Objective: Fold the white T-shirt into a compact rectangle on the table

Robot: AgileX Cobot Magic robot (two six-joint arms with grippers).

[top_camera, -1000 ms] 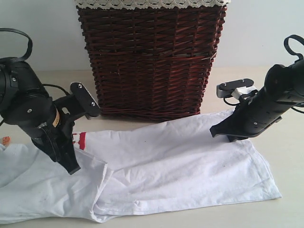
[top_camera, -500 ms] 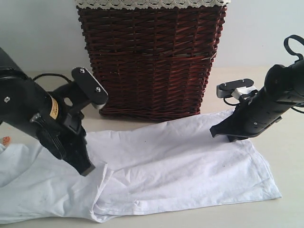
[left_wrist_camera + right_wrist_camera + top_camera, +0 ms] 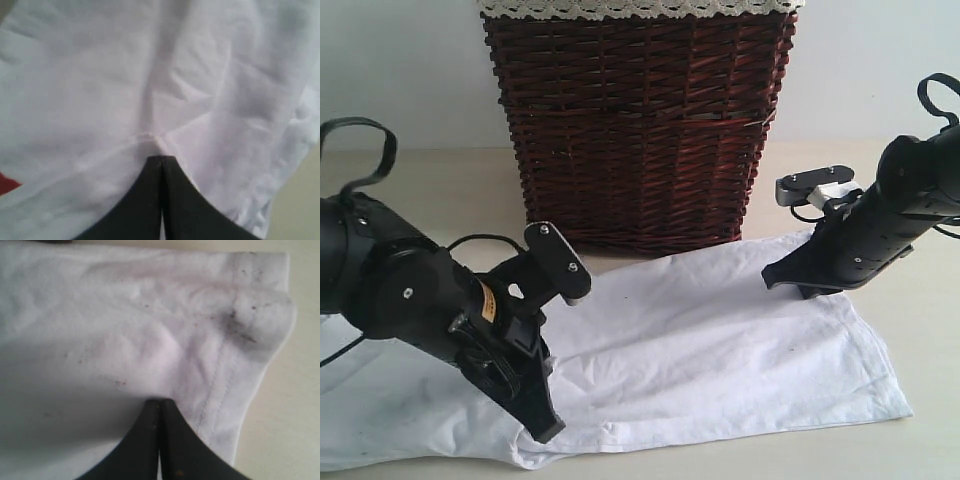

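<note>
In the exterior view the white T-shirt (image 3: 720, 340) lay flat on the bench (image 3: 930, 330), spread from the lower left to the lower right of the frame. Behind it, at the upper middle, stood a dark brown wicker basket (image 3: 640, 120) with a lace liner (image 3: 640, 8) on its top edge. The left pincer (image 3: 548, 432) pointed down at the lower left, with its tip on the cloth near the front edge of the shirt. The right pincer (image 3: 775, 283) was at the right, with its tip on the shirt near its right edge.

In the left wrist view the left pincer (image 3: 160, 160) had its jaws pressed together, and the tip touched a raised fold of the white T-shirt (image 3: 150, 75). I could not tell if some cloth was caught between the jaws. A red patch (image 3: 6, 185) showed at the lower left edge of the frame, and a strip of the bench (image 3: 300, 200) at the lower right.

In the right wrist view the right pincer (image 3: 160, 402) was also pressed together, with its tip against the white T-shirt (image 3: 100, 330) near a corner with a stitched hem (image 3: 220, 385). Dark specks (image 3: 240, 325) marked the cloth at the upper right. The bench (image 3: 300, 390) showed along the right side. If cloth was pinched here, I could not tell.
</note>
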